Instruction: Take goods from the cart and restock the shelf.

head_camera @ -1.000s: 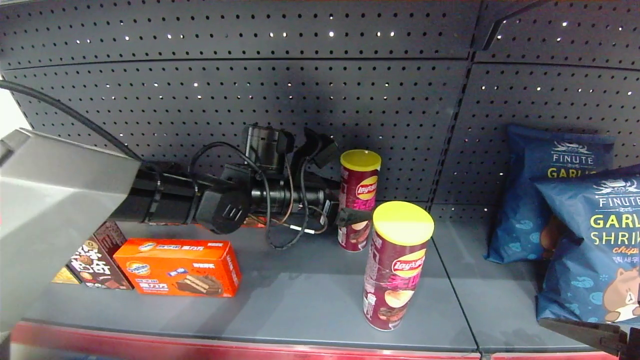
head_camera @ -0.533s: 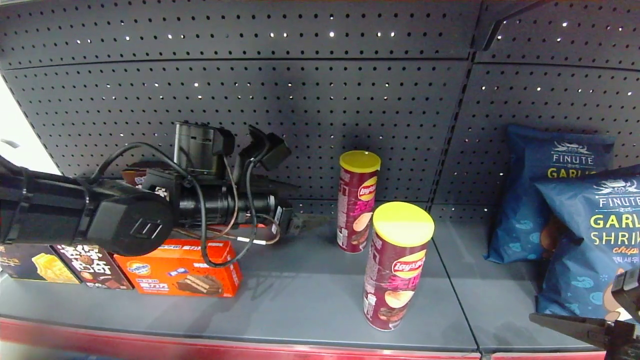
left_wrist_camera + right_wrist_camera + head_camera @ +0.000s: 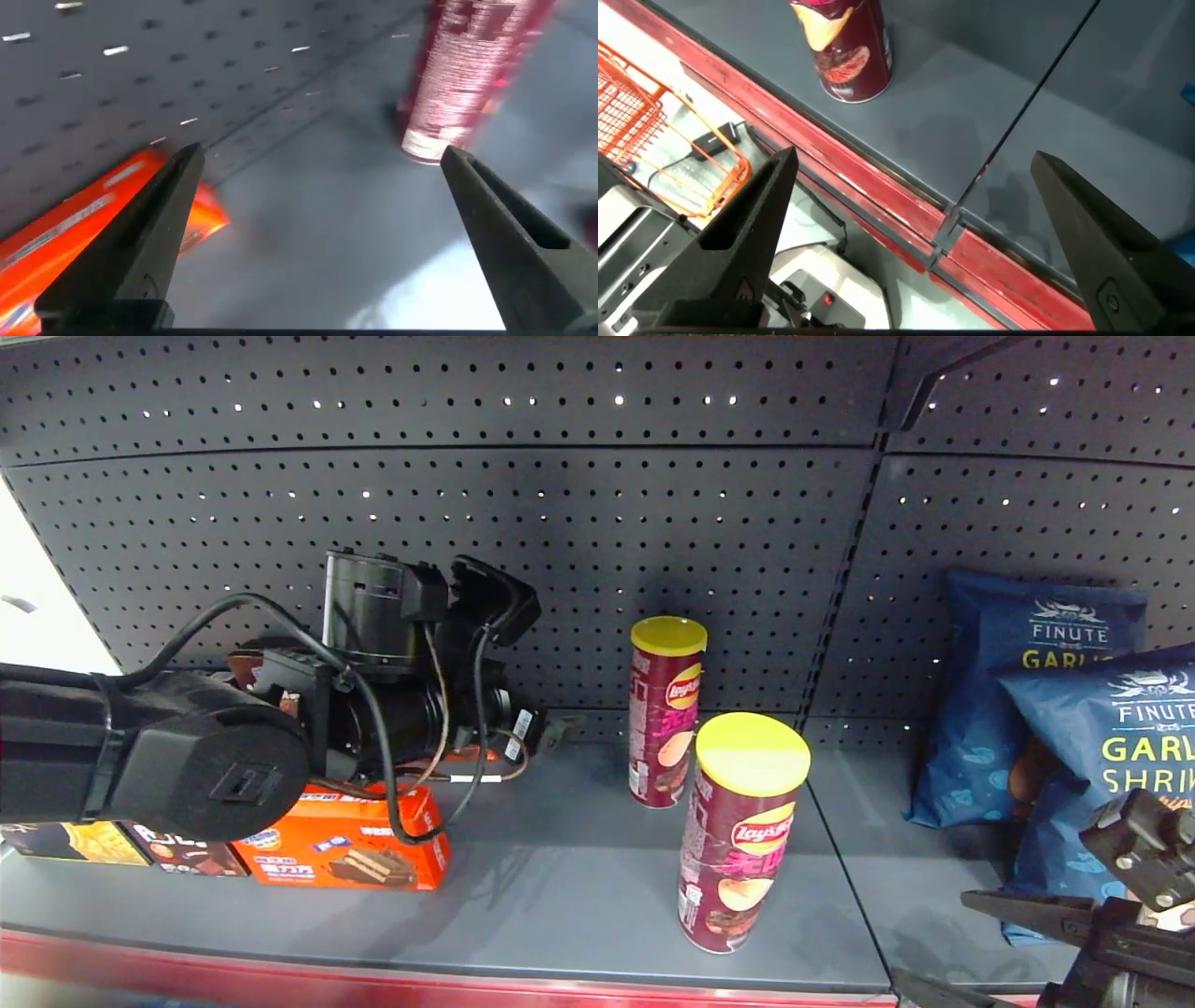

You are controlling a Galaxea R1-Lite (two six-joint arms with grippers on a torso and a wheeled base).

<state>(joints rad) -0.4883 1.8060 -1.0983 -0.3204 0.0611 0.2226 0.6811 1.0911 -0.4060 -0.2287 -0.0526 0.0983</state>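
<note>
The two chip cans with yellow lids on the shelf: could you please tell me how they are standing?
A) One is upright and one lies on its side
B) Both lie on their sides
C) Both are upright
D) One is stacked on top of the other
C: the rear can and the front can each stand upright on the shelf, yellow lids on top.

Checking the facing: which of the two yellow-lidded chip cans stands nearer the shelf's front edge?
The right-hand can, close to the red front edge; the other can stands farther back, near the pegboard wall.
</note>
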